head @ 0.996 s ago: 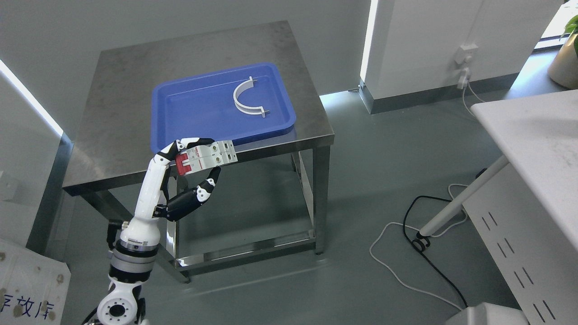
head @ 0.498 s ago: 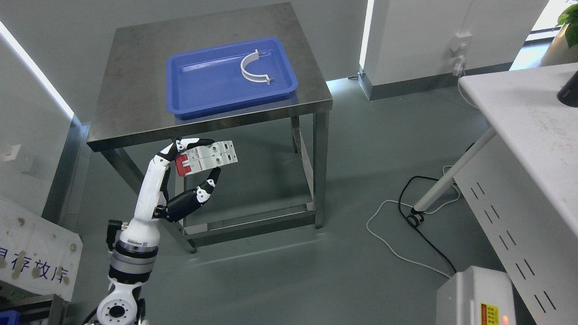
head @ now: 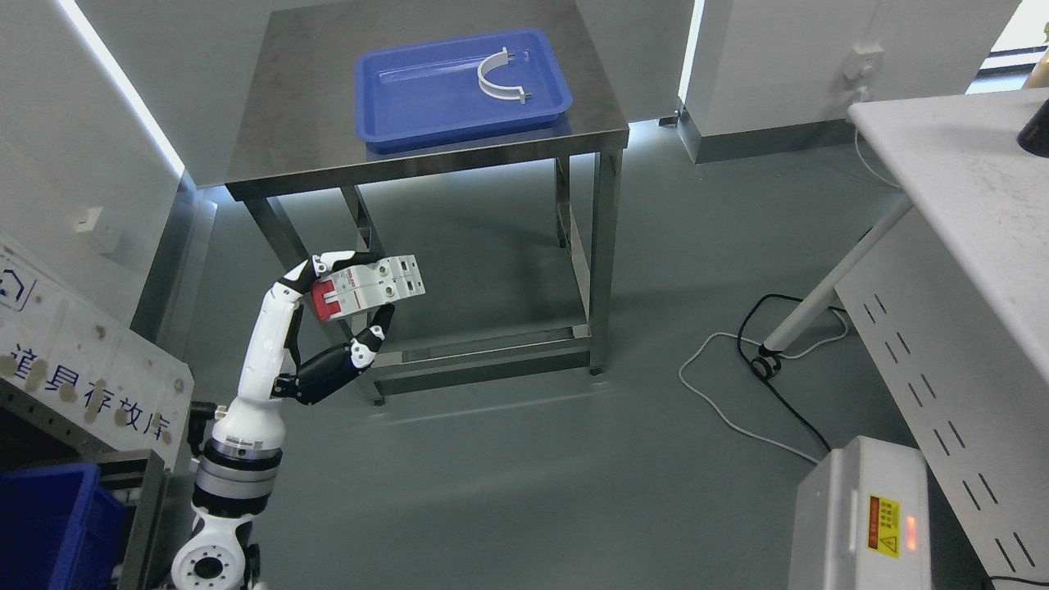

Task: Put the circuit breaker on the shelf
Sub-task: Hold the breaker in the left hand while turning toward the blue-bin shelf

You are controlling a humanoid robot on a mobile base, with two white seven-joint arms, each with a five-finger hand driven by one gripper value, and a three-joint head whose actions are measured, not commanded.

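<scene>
My left hand is shut on a white circuit breaker with a red end, held in the air over the floor in front of the steel table. The fingers pinch it from above and below. A shelf frame with a white labelled panel shows at the lower left edge. The right arm is out of view.
A blue tray on the steel table holds a white curved clamp. A blue bin sits at the bottom left. A white table stands at the right, a grey box at the bottom right, and cables lie on the floor.
The whole view has shifted: the table and tray now sit farther away and higher, and more of the shelf panel shows and the blue bin has come into view. The hand still holds the breaker the same way.
</scene>
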